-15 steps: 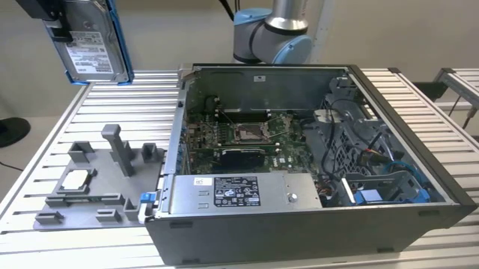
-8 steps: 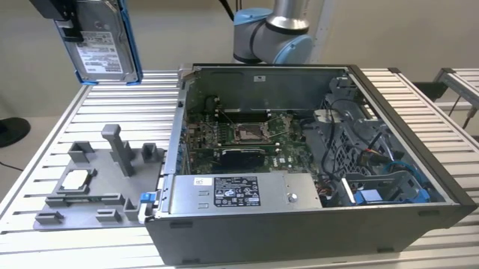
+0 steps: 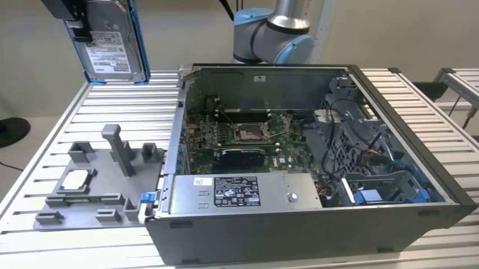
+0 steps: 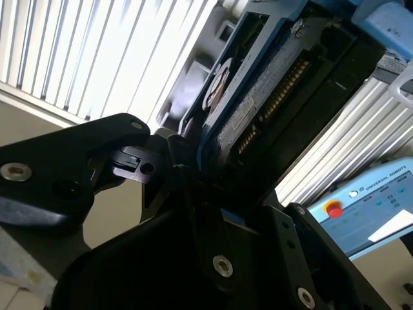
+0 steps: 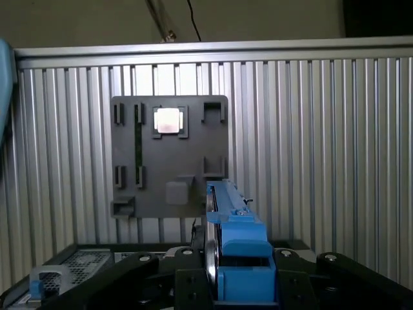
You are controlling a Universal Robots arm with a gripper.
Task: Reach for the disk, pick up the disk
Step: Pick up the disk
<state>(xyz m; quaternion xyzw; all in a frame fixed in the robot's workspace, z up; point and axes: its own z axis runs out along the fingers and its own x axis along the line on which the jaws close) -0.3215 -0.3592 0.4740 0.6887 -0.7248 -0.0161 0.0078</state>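
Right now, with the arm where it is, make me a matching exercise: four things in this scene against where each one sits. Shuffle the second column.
1. flat silver-grey metal disk with blue rails
2. small white-silver square chip
3. silver box with black-white label
4. grey plastic fixture plate

A. on the slatted metal table, at the exterior view's left of the case
B. inside the open dark computer case
C. clamped in the black hand, up off the table
D. lying on the fixture plate

Pairs: 1-C, 2-D, 3-B, 4-A.

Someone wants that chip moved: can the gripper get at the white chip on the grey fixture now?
Probably not: the gripper is shut on the disk, up above the table, though nothing covers the chip.
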